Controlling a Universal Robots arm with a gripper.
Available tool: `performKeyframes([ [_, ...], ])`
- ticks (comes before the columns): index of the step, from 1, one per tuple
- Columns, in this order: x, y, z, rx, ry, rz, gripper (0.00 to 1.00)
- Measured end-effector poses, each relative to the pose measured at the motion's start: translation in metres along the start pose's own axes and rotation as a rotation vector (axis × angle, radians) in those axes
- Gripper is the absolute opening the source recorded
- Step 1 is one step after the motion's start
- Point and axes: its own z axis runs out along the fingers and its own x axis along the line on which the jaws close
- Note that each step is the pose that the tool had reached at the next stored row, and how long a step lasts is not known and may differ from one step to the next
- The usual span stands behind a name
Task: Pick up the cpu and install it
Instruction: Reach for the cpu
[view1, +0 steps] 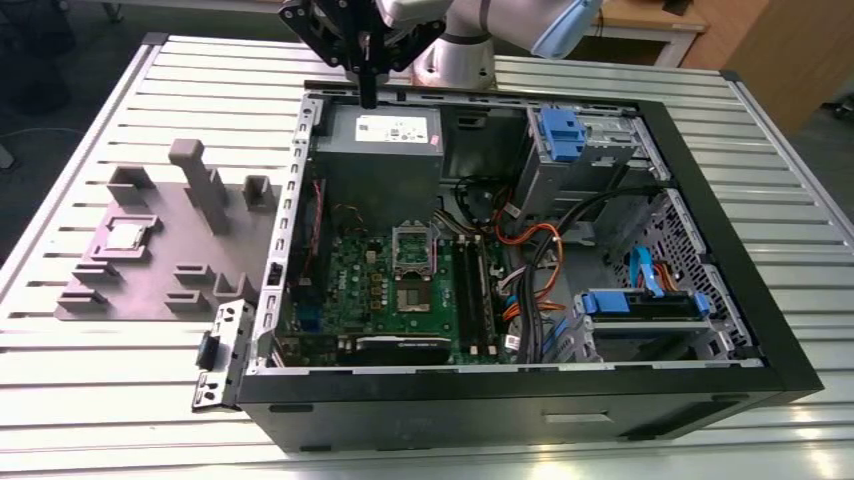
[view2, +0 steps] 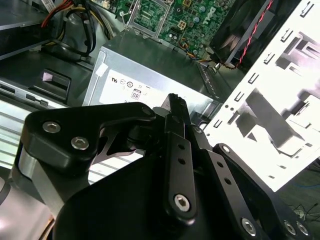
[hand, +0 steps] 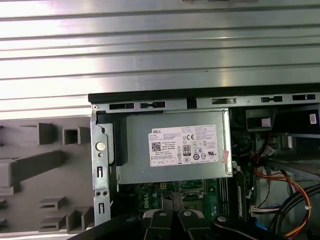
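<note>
One cpu is seen flat on the grey tray at the exterior view's left, well apart from the gripper, which is closed on nothing above the metal box; a level, centred grasp by its edges is judged best.

Below me is the slatted metal table, its ribs running across from the exterior view's left to its right. The big open black computer case lies flat on it and takes up the middle and right. On the left, just beside the case, a grey moulded fixture plate rests on the slats, and a small perforated bracket sits against the case's near left corner.
</note>
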Motion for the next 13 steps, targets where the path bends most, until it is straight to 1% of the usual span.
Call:
performKeyframes([
  [13,0.0044,-0.0003,-0.0001,-0.0001,0.0,0.0,0.11],
])
